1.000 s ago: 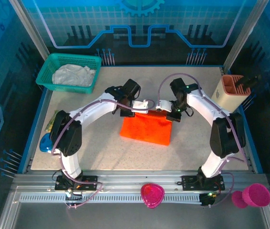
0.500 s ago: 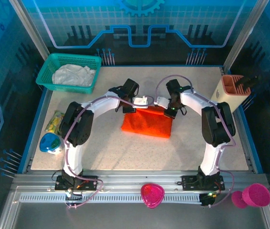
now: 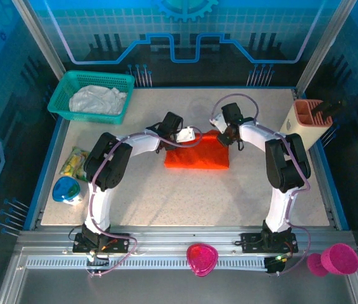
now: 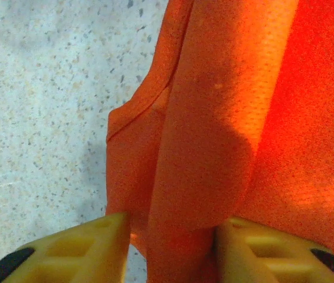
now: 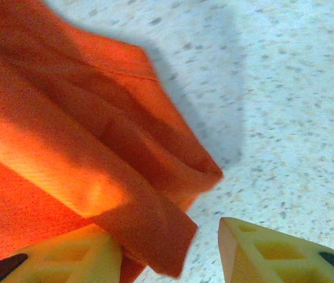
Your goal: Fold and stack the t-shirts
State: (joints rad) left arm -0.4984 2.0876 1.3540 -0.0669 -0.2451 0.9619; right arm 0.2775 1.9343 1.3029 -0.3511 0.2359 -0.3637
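The orange t-shirt (image 3: 197,156) lies folded into a flat rectangle at the table's middle. My left gripper (image 3: 190,134) hangs low over its far left corner and my right gripper (image 3: 221,130) over its far right corner. In the left wrist view the left gripper (image 4: 173,231) stands open around a loose fold of orange cloth (image 4: 214,118), with bare table showing beside one finger. My right gripper (image 5: 166,236) is open too; the shirt's corner (image 5: 155,236) rests against one finger, well apart from the other. A white t-shirt (image 3: 97,99) lies crumpled in the teal basket (image 3: 62,95).
The teal basket stands at the far left corner and a tan holder (image 3: 308,121) at the far right. A snack packet (image 3: 74,161) and a blue-and-white object (image 3: 65,190) lie by the left edge. Pink bowls (image 3: 202,258) (image 3: 339,258) sit on the front rail.
Both grippers carried the shirt's edge toward the far side and lowered it, then their jaws parted. The shirt went from a raised, tilted sheet to a flatter, narrower rectangle.
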